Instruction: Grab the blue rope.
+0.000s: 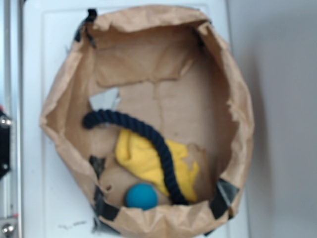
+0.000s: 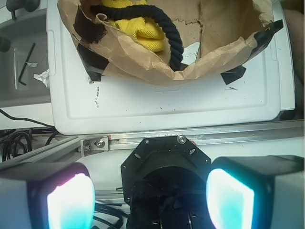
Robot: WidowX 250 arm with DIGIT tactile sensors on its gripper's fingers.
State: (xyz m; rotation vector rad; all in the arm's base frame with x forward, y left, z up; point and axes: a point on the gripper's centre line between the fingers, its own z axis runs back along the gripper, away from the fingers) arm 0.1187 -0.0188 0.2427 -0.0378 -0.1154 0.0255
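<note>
I'm seeing the white tray [image 1: 34, 74] carrying a torn paper bag [image 1: 237, 114] | blue rope [image 1: 158, 144] is lying inside it, curving over yellow cloth [image 1: 143, 158] beside teal ball [image 1: 141, 196] at the near edge | gripper [image 2: 150, 195] is hanging off the tray, jaws wide apart, holding nothing

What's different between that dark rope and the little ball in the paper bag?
The blue rope is long, curved and twisted-stranded; the teal ball is small, round and smooth. The rope is dark navy, the ball a brighter teal. The rope drapes across the yellow cloth, while the ball sits beside it near the bag's rim. Both lie inside the brown paper bag.
</note>
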